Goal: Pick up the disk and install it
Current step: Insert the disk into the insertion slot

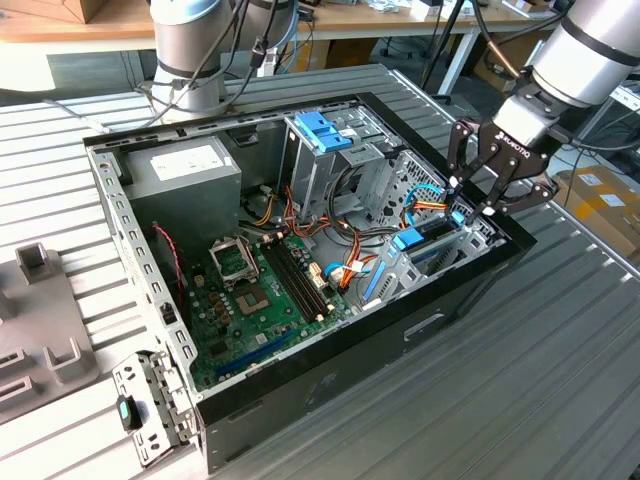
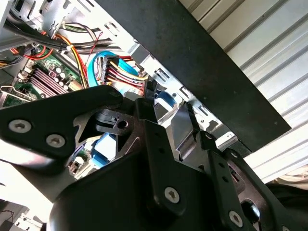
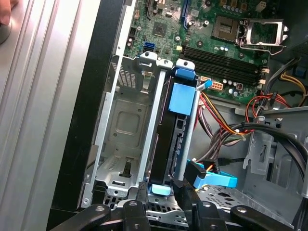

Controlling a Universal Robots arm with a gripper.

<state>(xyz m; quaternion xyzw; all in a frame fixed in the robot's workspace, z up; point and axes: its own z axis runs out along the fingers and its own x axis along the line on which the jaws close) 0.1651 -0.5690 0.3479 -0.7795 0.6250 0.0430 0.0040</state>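
Observation:
The disk stands on edge in a slot of the metal drive bay at the corner of the open computer case. I see its dark edge, blue side rails and a blue tab. In the exterior view the disk sits low in the bay on the right. My gripper hangs just above that corner. In the first wrist view the gripper is open, one fingertip on each side of the disk's near end, with small gaps.
An empty bay slot lies beside the disk. Coloured cables run past the bay over the motherboard. A grey power supply box and a tall cage with a blue top stand at the back. A second arm's base stands behind the case.

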